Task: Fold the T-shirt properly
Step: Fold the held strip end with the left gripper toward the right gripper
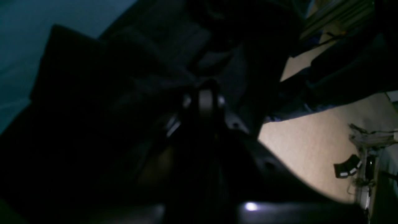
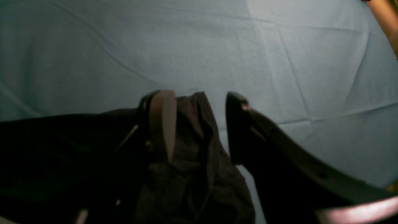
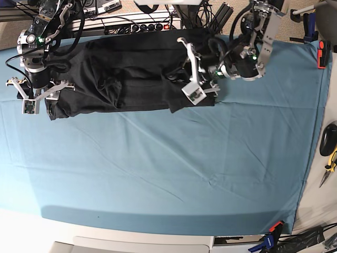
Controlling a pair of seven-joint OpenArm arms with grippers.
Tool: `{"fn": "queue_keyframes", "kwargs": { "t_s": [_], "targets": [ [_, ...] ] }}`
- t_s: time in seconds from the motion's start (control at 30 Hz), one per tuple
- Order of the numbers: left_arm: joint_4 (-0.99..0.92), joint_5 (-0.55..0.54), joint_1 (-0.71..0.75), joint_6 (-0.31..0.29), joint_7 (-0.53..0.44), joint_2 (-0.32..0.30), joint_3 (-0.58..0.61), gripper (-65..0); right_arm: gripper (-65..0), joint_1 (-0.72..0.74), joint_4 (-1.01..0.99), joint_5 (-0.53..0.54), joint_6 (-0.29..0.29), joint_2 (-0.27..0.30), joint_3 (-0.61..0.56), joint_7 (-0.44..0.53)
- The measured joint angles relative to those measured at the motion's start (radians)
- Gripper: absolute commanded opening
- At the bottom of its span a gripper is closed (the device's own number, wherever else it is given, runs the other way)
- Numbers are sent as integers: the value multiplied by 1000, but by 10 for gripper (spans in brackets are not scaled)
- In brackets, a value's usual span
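The black T-shirt (image 3: 126,79) lies bunched in a long band across the back of the teal cloth (image 3: 158,168). My left gripper (image 3: 196,92) sits at the shirt's right end. In the left wrist view, that left gripper (image 1: 205,93) has its fingers together among dark folds of the T-shirt (image 1: 77,77). My right gripper (image 3: 39,100) hangs at the shirt's left end. In the right wrist view, the right gripper (image 2: 199,95) is open, and a crumpled corner of the T-shirt (image 2: 192,161) lies between its fingers, against the left finger (image 2: 161,121).
A power strip and cables (image 3: 131,23) run along the table's back edge. A red clamp (image 3: 321,52) grips the cloth's right edge. Hand tools (image 3: 329,153) lie off the right side. More clamps (image 3: 271,232) sit at the front right corner.
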Motion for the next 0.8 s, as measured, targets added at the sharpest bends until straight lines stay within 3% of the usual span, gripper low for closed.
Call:
{"fn": "queue_keyframes", "kwargs": {
  "t_s": [0.3,0.57,0.8],
  "targets": [
    [0,5,0,0,-19,21,0,-650,-384,0,-66,2,0,0,0,3],
    [-60,0,-3,0,-25,90,0,-650,-384,18,-201,1,-3,0,0,16],
    [-79,-14,-14,0,-23,95,0,-650,-384,40,-216,8,-4,0,0,20]
  ]
}}
